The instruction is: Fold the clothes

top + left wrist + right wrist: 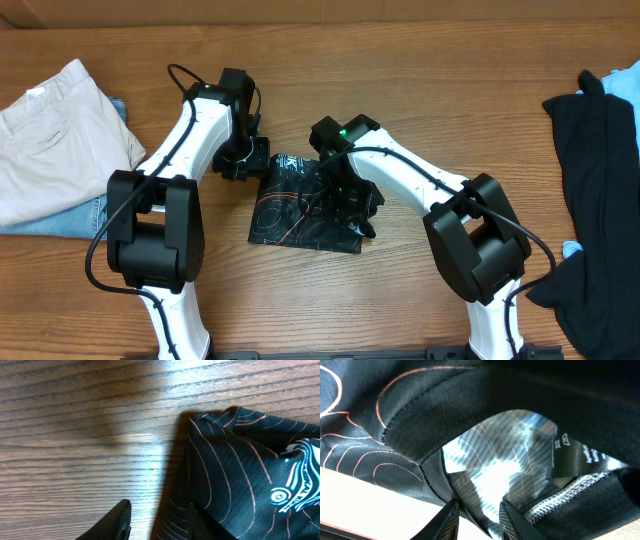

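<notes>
The jersey (305,205), a small folded bundle, lies on the desk (400,60) between the arms, the left gripper (159,510) released with jaws astride its edge, the right gripper (477,505) with fabric between its jaws, clenched or not I cannot tell.

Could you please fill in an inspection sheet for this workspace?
Surface: wooden table.
Job's things: jersey, folded small, at centre.
Clutter: beige trousers lying on jeans at left; black garments at right.
Grippers: left gripper open, straddling the jersey's edge; right gripper in the jersey's folds, grip unclear.
Cables: black cables loop along both arms.
Surroundings: nothing seen.
</notes>
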Tool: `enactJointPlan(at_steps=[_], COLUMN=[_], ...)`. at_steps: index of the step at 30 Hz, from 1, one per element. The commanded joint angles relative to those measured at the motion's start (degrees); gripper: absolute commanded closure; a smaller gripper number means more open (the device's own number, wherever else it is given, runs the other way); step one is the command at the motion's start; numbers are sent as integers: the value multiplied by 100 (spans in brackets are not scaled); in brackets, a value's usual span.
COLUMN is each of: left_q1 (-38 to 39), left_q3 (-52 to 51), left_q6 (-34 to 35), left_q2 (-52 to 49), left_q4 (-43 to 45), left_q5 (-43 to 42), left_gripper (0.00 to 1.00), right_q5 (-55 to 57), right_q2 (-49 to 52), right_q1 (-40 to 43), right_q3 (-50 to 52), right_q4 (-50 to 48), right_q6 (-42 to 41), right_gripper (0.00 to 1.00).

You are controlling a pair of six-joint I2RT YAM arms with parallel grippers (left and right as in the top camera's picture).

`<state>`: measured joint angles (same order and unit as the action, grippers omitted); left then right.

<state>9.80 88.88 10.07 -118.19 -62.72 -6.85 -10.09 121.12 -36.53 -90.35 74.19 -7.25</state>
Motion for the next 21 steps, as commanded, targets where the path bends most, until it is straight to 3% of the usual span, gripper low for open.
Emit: enactJointPlan(at_steps=[1,21], left_q1=[72,72], left_q3=[111,111], left_q6=[-129,-127], left_q2=[-42,-42], left_q4=[15,2], left_q5=[-24,-24], left_gripper=[60,60], right_q5=[-79,-160], right_q2=[-240,-238], right_q1=[-37,-48], right_q3=[35,282], right_q4=[-4,35], right_q6=[24,22], right_gripper=[73,70])
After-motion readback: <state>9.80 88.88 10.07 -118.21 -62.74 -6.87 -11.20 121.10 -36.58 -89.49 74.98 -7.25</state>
